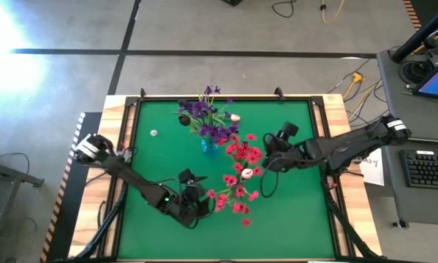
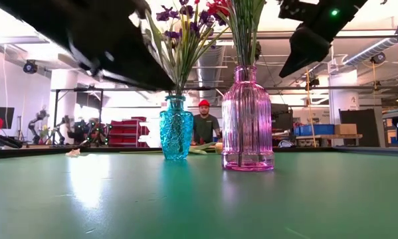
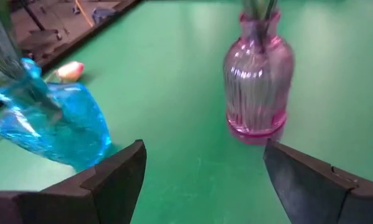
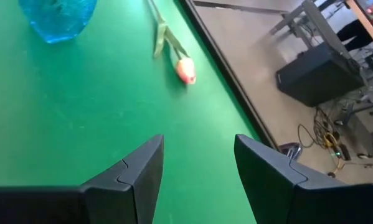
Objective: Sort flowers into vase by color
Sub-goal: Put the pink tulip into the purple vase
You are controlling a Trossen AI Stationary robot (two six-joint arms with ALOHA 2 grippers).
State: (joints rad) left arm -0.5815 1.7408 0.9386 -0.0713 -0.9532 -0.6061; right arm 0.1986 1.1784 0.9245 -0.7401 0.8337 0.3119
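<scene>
Tulip bud, white-pink, green-stemmed lies unsorted — steer your empty, parted right gripper onto it; left gripper waits spread.

The table wears smooth matt green cloth inside a pale wood rim. Both vases look like ribbed, glossy glass: pink vase clear-tinted, blue vase faceted. The gripper fingers are matt dark plastic.
</scene>
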